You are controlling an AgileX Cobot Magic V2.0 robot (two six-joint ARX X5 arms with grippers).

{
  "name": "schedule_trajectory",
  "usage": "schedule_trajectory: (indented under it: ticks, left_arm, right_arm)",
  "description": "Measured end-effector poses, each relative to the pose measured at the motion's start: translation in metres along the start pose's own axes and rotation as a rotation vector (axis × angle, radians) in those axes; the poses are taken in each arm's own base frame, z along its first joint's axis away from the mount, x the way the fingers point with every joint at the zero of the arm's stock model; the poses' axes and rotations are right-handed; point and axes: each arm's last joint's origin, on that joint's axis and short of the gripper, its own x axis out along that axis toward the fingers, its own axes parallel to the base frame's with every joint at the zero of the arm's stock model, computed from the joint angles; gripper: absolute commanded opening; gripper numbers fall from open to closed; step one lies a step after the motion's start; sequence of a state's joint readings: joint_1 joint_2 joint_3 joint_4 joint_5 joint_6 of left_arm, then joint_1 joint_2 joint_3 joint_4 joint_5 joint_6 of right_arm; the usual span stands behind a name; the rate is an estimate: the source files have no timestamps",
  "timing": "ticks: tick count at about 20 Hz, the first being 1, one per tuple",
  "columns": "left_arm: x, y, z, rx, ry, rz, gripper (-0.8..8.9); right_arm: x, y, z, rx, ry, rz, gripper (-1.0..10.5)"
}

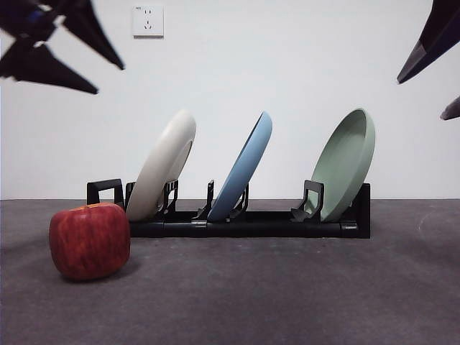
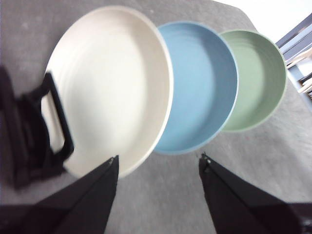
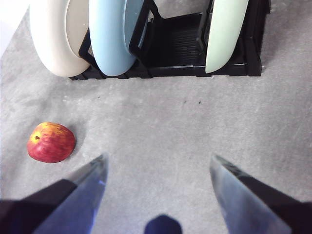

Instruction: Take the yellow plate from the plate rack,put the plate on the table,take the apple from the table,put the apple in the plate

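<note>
Here, in the front view, the plate rack [image 1: 251, 224] stands across the middle of the frame on the desk [image 1: 287, 295], and three plates lean in it: the yellow plate [image 1: 164, 167] at the left, the blue plate [image 1: 244, 167] in the centre and the pale green plate [image 1: 346, 164] at the right. The apple [image 1: 90, 240] sits on the desk at the lower left, just in front of the rack's left end. A dark pincer tip shows in each upper corner, about level with the plates' top edges. In the left wrist view, the left pincer [image 2: 158, 168] has its jaws apart and holds nothing; the yellow plate [image 2: 109, 87] fills the upper left of this frame, close to one jaw. In the right wrist view, the right pincer [image 3: 158, 168] is also spread and empty, over bare desk; the apple [image 3: 50, 142] lies at the left edge, the rack [image 3: 178, 48] along the top.
</note>
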State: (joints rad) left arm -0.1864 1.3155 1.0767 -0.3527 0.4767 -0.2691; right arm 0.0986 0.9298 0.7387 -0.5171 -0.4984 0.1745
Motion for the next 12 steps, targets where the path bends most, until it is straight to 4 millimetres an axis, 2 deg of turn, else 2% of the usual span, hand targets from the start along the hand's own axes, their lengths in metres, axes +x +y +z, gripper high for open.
schedule_trajectory:
  ticks: [3,6,9,12]
  left_arm:
    - [0.024,-0.015,0.020,0.049,0.027,0.023,2.83]
    - [0.052,-0.021,0.031,0.079,0.074,0.038,2.82]
    - [0.080,-0.020,0.031,0.106,0.110,0.076,2.80]
    - [0.094,-0.016,0.024,0.123,0.141,0.099,2.79]
  right_arm:
    - [0.000,0.000,0.000,0.001,0.002,0.000,3.5]
    - [0.000,0.000,-0.001,0.004,0.008,-0.001,3.5]
    - [0.000,0.000,-0.002,0.008,0.015,-0.003,3.5]
    - [0.000,0.000,-0.002,0.009,0.015,-0.003,3.5]
